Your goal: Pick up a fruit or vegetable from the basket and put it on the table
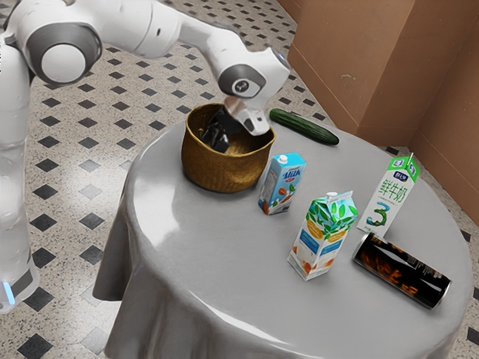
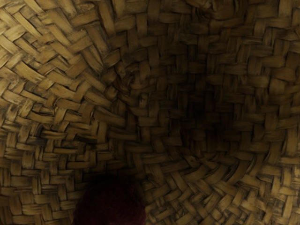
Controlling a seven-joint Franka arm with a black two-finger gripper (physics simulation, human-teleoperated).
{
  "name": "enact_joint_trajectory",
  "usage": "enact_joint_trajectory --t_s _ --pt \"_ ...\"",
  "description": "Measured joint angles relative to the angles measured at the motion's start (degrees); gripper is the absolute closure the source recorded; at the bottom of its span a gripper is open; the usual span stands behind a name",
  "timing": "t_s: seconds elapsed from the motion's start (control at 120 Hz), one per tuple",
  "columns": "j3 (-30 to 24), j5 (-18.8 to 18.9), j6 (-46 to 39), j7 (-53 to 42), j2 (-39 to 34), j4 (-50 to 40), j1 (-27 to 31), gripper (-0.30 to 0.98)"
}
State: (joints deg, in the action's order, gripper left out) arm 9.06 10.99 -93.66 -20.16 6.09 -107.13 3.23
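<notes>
Pick step in hand, by the look of it: black claw (image 1: 215,140) is down inside the round brown woven basket (image 1: 224,172), at the end of the white arm (image 1: 243,71). Can't tell if the claw is apart, together or clamped on anything. Target is likely the dark red rounded fruit or vegetable (image 2: 110,208), in the basket, right by the claw; kind unclear, too dark. Next move: make sure of a firm grip, lift straight up past the rim, then set down on the grey cloth-covered table (image 1: 202,247). Risk: snagging the basket wall or the round thing slipping. Labels, working outward from the claw: small blue-and-white carton (image 1: 283,185), just outside the basket, reads "Milk", rest too small. Long dark green cucumber (image 1: 305,127), outside the basket on its far side from the exterior camera, no label seen. Further from the claw, white carton with green leaves and orange fruit print (image 1: 324,235), blue panel text unreadable. Beyond that, tall white-and-green carton (image 1: 384,198), reads "鲜牛奶" with a big "3". Farthest from the claw, black cylindrical can with orange print (image 1: 402,271), on its side, brand not legible.
</notes>
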Motion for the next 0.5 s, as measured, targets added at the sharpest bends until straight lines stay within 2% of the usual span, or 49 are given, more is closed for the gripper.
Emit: enact_joint_trajectory --t_s 0.383,0.5 --pt "0.3 -0.1 0.7 -0.5 1.5 -0.2 0.0 0.00" --pt "0.3 -0.1 0.8 -0.5 1.8 -0.2 0.0 0.07"
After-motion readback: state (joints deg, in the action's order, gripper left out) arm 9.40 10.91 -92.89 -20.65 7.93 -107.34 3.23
